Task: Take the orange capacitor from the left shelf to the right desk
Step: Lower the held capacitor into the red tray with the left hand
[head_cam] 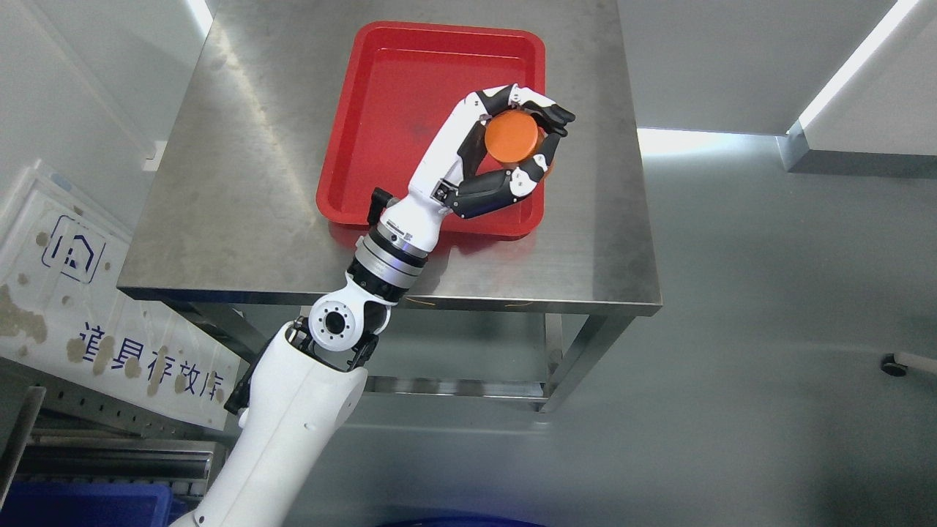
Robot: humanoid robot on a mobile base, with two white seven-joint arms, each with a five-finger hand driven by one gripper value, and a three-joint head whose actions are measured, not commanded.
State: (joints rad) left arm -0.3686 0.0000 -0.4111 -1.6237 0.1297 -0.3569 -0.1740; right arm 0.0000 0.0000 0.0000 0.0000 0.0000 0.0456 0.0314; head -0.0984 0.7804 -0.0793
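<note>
The left hand (505, 150) was closed around the orange capacitor (514, 136), with dark-tipped fingers (550, 117) curled over its upper edge and the thumb pressed in from below. The capacitor was held over the right-hand portion of the red tray (388, 110), close to the tray's right wall. Whether it was lifted clear of the tray floor or touching it could not be determined from this view. The arm entered from the lower left and reached across the front edge of the steel surface (241, 183). The right hand was not in view.

Risks, as judged: the grip appeared to bear mainly on the rim of a smooth round body, so the part could rotate or slip out if the fingers loosened unevenly. Release near the tray's right wall could leave the part resting on the lip, tipping, or rolling out onto the surface. The tray itself sat near the front of the surface, and the wrist passed over its front corner; a low withdrawal could catch that corner and shift the tray.

The capacitor presented as a short, squat cylinder, uniformly orange, with a flat circular face turned towards the camera. No leads or markings were discernible.
</note>
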